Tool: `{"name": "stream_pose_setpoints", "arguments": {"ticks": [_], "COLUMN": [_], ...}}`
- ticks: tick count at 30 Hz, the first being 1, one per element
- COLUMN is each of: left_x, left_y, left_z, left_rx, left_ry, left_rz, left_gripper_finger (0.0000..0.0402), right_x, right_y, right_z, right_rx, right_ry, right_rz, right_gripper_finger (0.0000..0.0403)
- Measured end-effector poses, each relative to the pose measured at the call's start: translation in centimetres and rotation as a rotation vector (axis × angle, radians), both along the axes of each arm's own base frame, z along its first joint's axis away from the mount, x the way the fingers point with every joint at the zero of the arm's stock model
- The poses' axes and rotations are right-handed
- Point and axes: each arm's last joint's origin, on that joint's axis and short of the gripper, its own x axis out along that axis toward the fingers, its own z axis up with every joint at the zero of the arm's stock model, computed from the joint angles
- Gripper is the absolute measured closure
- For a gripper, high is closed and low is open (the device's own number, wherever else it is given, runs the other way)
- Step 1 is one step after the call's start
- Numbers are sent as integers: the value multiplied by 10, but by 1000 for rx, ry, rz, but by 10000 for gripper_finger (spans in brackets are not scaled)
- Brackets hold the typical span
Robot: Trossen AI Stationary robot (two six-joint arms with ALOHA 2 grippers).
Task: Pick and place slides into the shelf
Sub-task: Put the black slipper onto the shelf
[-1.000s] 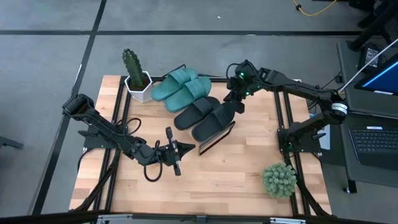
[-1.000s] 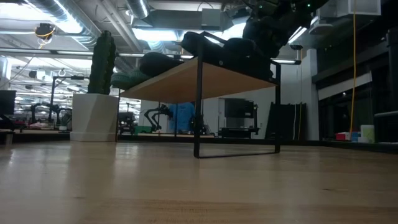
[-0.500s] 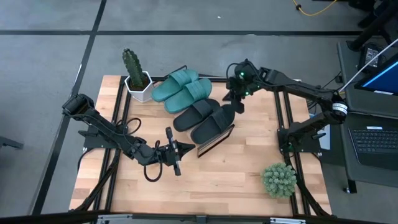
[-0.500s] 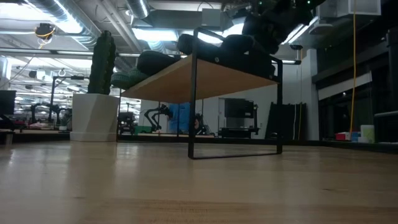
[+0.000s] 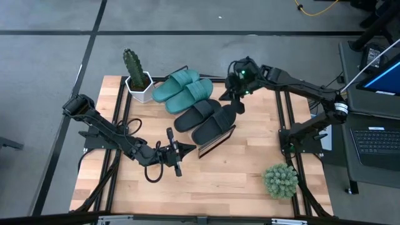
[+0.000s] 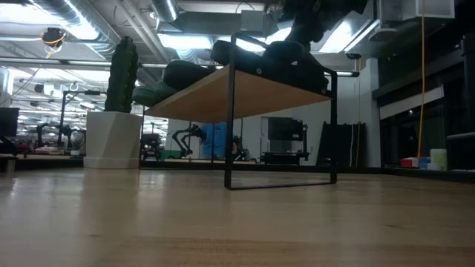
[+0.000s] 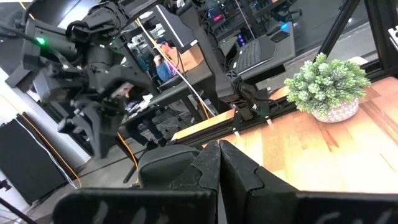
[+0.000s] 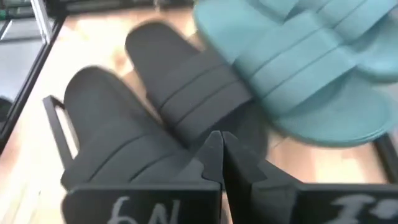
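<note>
While all four slides are lying on the shelf (image 5: 218,141), I am watching my right gripper (image 5: 232,94) hanging just above the far end of the black pair, its fingers pressed together on nothing. Seen from overhead, the two teal slides (image 5: 182,89) are lying side by side at the far left of the rack, beside the white pot of the cactus (image 5: 134,73), and the two black slides (image 5: 209,119) are lying next to them toward the table's middle, all four angled the same way. Only the near edge of the slanted plank is showing beyond the soles. Through the right wrist camera, the closed fingertips (image 8: 217,149) are pointing down at the black pair (image 8: 155,106), with the teal pair (image 8: 311,68) overlapping its edge. From table height, the wooden plank (image 6: 230,93) is sloping on its thin black frame, with dark sandal shapes (image 6: 286,59) resting along its top. My left gripper (image 5: 177,152) is waiting high over the tabletop (image 5: 237,181) in front of the rack, its fingers shut and empty; its own camera is looking past the joined fingertips (image 7: 217,163) toward a small bushy potted plant (image 7: 326,84) at the table's near right corner, where the overhead camera also shows it (image 5: 280,180).
</note>
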Motion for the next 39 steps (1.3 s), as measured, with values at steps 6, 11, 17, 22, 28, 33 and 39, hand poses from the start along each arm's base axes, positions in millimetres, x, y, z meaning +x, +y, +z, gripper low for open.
{"name": "stream_pose_setpoints", "arguments": {"ticks": [6, 11, 17, 22, 28, 33, 39], "left_x": [0, 0, 0, 0, 0, 0, 0], "left_y": [0, 0, 0, 0, 0, 0, 0], "left_z": [0, 0, 0, 0, 0, 0, -1], "left_rx": [0, -1, 0, 0, 0, 0, 5], "left_ry": [0, 0, 0, 0, 0, 0, 9], "left_rz": [-4, -4, -4, -4, -4, -5, -5], "left_gripper_finger": [402, 401, 402, 401, 401, 401, 401], "right_x": [13, 20, 26, 29, 28, 27, 25], "right_y": [8, 13, 14, 13, 13, 14, 20], "right_z": [-17, -28, -36, -40, -33, -8, 22], "right_rx": [38, 75, 97, 104, 78, 37, -3], "right_ry": [81, 128, 156, 165, 120, 40, -7], "right_rz": [40, 78, 91, 95, 95, 92, 96], "right_gripper_finger": [397, 397, 397, 397, 397, 397, 397]}}
